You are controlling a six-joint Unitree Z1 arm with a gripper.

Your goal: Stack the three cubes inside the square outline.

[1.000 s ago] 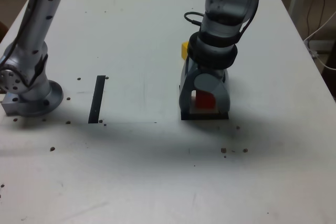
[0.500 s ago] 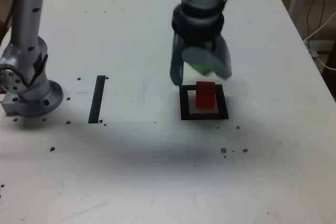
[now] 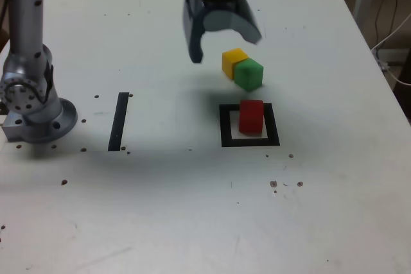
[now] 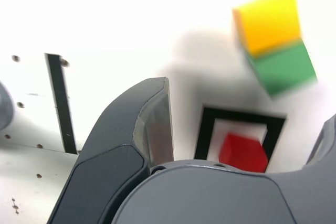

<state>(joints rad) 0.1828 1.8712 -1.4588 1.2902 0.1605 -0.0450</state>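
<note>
The small red cube (image 3: 251, 116) sits alone inside the square outline of thick black tape (image 3: 225, 128) on the white table (image 3: 160, 210). Just beyond it, the small yellow cube (image 3: 232, 61) and small green cube (image 3: 248, 74) touch each other. The grey gripper (image 3: 221, 40) hangs above the table, slightly to the exterior view's left of them, jaws spread wide and holding nothing

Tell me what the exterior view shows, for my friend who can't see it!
A red cube sits alone inside the square outline on a white table. Just behind it, a yellow cube and a green cube touch each other. The robot's open, empty hand hangs above the table near them.
</note>
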